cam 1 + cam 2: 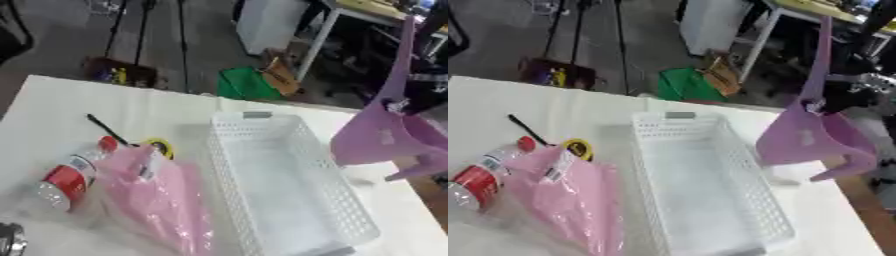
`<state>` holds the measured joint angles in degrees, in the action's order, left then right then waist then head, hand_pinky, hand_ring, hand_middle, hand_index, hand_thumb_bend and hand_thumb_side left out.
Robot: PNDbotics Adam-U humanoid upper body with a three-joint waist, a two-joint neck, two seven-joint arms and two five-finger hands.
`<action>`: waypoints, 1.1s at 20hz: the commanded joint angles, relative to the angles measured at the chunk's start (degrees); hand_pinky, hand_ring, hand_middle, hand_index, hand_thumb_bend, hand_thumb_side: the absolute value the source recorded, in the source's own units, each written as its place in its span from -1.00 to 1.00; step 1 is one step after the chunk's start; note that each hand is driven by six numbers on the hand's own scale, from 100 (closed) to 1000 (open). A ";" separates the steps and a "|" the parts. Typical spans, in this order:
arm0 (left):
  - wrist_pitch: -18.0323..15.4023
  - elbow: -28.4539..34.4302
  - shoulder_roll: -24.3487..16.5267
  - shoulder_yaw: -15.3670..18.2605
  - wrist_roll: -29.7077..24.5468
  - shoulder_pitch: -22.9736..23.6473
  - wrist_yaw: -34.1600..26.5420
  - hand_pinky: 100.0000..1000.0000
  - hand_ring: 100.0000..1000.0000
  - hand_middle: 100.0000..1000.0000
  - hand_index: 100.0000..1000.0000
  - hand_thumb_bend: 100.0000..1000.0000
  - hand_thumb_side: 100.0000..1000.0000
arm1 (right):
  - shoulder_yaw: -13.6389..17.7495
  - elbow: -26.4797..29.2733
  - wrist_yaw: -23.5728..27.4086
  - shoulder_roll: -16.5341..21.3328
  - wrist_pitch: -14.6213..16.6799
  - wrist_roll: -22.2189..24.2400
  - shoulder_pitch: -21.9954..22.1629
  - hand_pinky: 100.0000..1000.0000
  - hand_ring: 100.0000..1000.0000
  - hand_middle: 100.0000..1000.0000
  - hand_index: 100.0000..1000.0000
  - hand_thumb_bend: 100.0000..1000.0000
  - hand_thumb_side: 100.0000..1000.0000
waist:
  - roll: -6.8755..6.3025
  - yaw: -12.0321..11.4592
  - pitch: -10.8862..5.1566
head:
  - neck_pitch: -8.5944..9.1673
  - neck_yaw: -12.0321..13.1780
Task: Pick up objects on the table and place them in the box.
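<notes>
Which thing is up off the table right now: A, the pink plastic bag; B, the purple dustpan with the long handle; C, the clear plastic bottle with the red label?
B: the purple dustpan hangs right of the white mesh basket, above the table.

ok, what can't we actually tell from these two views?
- Right hand: dark and blurred behind the purple dustpan, both views; fingers can't be read.
- Left hand: only a metallic bit at the left eye view's bottom-left corner, maybe it; cut off by the edge.
- Bottle: base cut off by the right eye view's left edge; label unreadable.
- Yellow item: part hidden by the pink bag.
</notes>
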<state>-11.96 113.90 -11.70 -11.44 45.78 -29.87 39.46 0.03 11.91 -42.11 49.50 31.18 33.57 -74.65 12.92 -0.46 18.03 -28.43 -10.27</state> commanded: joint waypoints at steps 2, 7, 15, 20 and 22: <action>-0.44 0.69 -0.77 -0.18 0.11 0.09 0.50 0.30 0.25 0.44 0.42 -1.00 0.96 | 0.22 2.15 1.25 3.41 17.85 18.40 -1.93 -1.00 -1.00 -1.00 -0.21 -1.00 -0.51 | -0.02 0.58 -1.79 | -0.91 0.24; -0.62 0.69 -0.54 -0.03 0.20 0.57 0.66 0.30 0.25 0.45 0.42 -1.00 0.97 | 0.44 3.34 1.83 3.59 17.22 18.40 -2.95 -1.00 -1.00 -1.00 -0.22 -1.00 -0.50 | 0.03 1.19 -2.28 | -1.16 0.43; -0.78 0.69 -0.13 0.08 -0.20 1.09 0.86 0.30 0.26 0.45 0.42 -1.00 0.97 | 1.11 6.22 4.37 3.47 15.39 18.40 -4.45 -1.00 -1.00 -1.00 -0.23 -1.00 -0.49 | 0.03 1.92 -3.21 | -1.21 0.53; -0.81 0.69 0.22 0.23 -0.73 1.71 0.93 0.30 0.26 0.45 0.43 -1.00 0.98 | 1.70 8.61 6.84 2.48 13.65 18.40 -6.60 -1.00 -1.00 -1.00 -0.24 -1.00 -0.48 | 0.03 2.45 -4.37 | -1.77 1.40; -0.84 0.69 0.37 0.33 -0.86 1.99 0.97 0.30 0.26 0.45 0.43 -1.00 0.98 | 1.72 9.76 7.71 1.66 12.92 18.40 -7.81 -1.00 -1.00 -1.00 -0.24 -1.00 -0.47 | 0.03 2.67 -4.81 | -2.11 1.83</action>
<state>-12.76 113.90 -11.59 -11.38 45.18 -27.49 40.10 1.32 19.76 -35.50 49.66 28.65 36.10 -80.95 13.25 2.00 14.50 -30.01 -8.74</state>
